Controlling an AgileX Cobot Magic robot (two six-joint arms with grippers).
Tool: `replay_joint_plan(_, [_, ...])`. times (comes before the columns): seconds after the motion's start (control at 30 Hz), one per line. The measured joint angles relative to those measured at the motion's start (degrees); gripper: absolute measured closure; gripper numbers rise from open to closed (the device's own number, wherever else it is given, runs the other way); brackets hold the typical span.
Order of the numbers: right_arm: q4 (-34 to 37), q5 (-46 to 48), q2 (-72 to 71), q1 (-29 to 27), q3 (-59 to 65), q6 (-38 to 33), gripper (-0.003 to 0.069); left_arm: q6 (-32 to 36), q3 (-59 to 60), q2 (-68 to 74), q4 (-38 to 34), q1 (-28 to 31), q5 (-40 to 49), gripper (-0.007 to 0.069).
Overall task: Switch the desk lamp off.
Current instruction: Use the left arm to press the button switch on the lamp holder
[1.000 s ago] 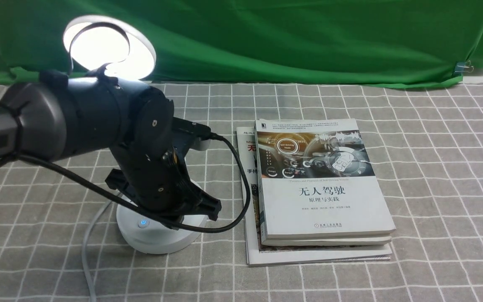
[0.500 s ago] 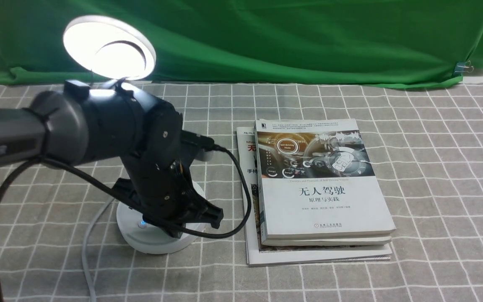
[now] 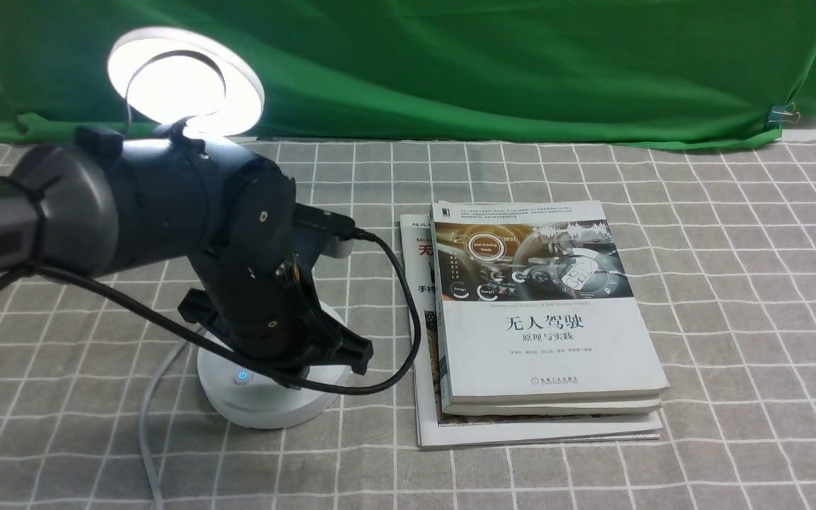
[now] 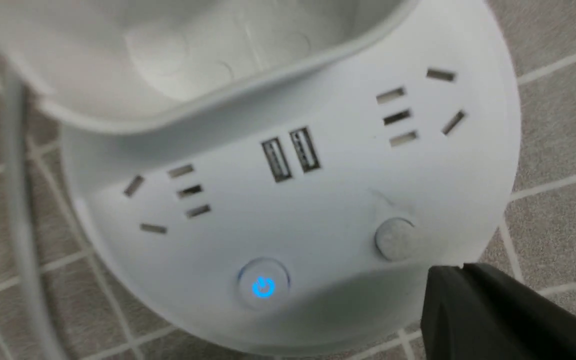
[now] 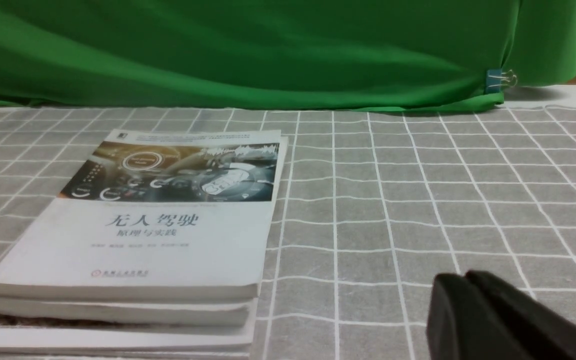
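The desk lamp stands at the left of the table, its round disc head point(image 3: 185, 81) glowing brightly. Its white round base point(image 3: 266, 407) shows a blue lit power button point(image 3: 241, 377). In the left wrist view the base point(image 4: 318, 200) shows sockets, two USB ports, the blue button point(image 4: 263, 287) and a plain grey round button point(image 4: 394, 239). My left gripper point(image 4: 460, 267) is shut, empty, its tip hovering just beside the grey button at the base's rim. My right gripper point(image 5: 465, 276) is shut and empty, low over the cloth, right of the books.
A stack of books point(image 3: 542, 319) lies right of the lamp base. The lamp's white cable point(image 3: 149, 418) trails toward the front edge. The lamp's cup holder point(image 4: 193, 55) overhangs the base. A green backdrop point(image 3: 450, 64) closes off the back.
The left arm dipped toward the lamp base half a second ago and has since lifted back up and left. The lamp head stays lit throughout.
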Motion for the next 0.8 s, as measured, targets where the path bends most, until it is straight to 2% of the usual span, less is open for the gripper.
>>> replay_joint_plan(0.3, [0.0, 0.0, 0.0, 0.0, 0.0, 0.0, 0.0617, -1.1, 1.1, 2.5, 1.1, 0.0, -3.2, 0.0624])
replay_joint_plan(0.8, [0.0, 0.0, 0.0, 0.0, 0.0, 0.0, 0.0617, -2.1, 1.2, 0.1, 1.3, 0.0, -2.7, 0.0624])
